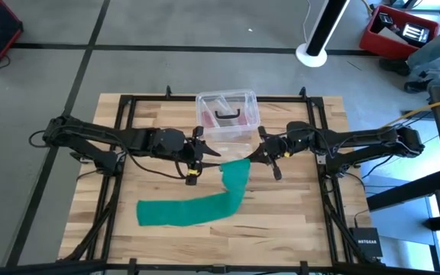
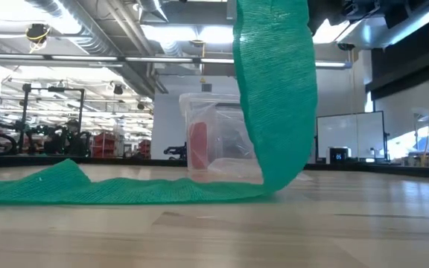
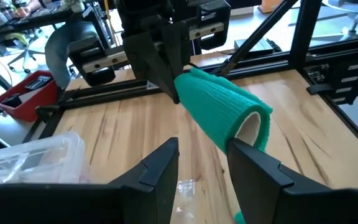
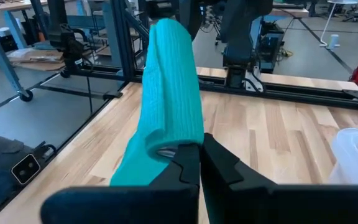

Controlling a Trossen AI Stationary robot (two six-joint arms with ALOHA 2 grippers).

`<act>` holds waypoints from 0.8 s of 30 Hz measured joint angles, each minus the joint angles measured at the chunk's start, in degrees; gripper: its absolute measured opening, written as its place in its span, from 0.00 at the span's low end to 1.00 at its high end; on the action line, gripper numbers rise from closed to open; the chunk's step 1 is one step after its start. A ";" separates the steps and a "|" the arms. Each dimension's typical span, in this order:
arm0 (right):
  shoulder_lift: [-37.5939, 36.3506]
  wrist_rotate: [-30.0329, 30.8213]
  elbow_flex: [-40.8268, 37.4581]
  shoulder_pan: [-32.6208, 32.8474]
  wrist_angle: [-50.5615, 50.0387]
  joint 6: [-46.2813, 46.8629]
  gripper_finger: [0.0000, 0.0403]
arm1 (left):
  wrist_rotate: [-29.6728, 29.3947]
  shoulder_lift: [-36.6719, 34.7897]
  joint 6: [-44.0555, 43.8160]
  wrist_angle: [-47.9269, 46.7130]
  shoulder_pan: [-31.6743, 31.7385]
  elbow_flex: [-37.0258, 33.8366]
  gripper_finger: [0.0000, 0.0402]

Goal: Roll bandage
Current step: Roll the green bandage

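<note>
The teal-green bandage (image 1: 205, 206) lies as a flat band on the wooden table, and its right end rises off the wood (image 2: 274, 97). My right gripper (image 1: 252, 158) is shut on that raised end, above the middle of the table. My left gripper (image 1: 202, 156) is open just left of the raised end. In the left wrist view the curled end (image 3: 225, 109) shows between and beyond its two fingers (image 3: 253, 171). I cannot tell whether a finger touches the end. My right gripper pinches the bandage's raised end (image 4: 166, 146) between its two shut fingers (image 4: 188, 171). The fingers come roughly level from the table's right side. The end is lifted clear and curls over, the band hangs down from it (image 2: 278, 149), and the rest lies flat on the table (image 2: 88, 190).
A clear plastic box (image 1: 228, 114) with pinkish contents stands just beyond both grippers, toward the far edge. A black frame (image 1: 128, 103) runs round the table. Bare wood lies near the front edge (image 1: 281, 229).
</note>
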 joint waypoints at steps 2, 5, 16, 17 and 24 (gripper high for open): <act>-0.02 -1.63 0.00 -0.01 0.00 0.11 0.00 | -0.09 0.00 0.16 -0.15 0.07 0.00 0.32; -0.02 -2.42 0.00 0.00 -0.09 1.13 0.00 | -1.50 -0.15 1.16 -0.51 0.06 0.00 0.32; -0.06 2.17 0.04 -0.02 -3.95 -0.39 0.00 | -2.54 -0.89 1.01 -0.99 -0.09 0.00 0.32; 0.00 2.22 0.04 -0.02 -3.78 -0.39 0.00 | -2.53 -1.24 0.96 -1.03 -0.09 0.00 0.32; -0.02 2.08 0.11 -0.02 -1.18 -0.41 0.00 | -2.08 -1.35 0.62 -1.77 -0.22 0.02 0.32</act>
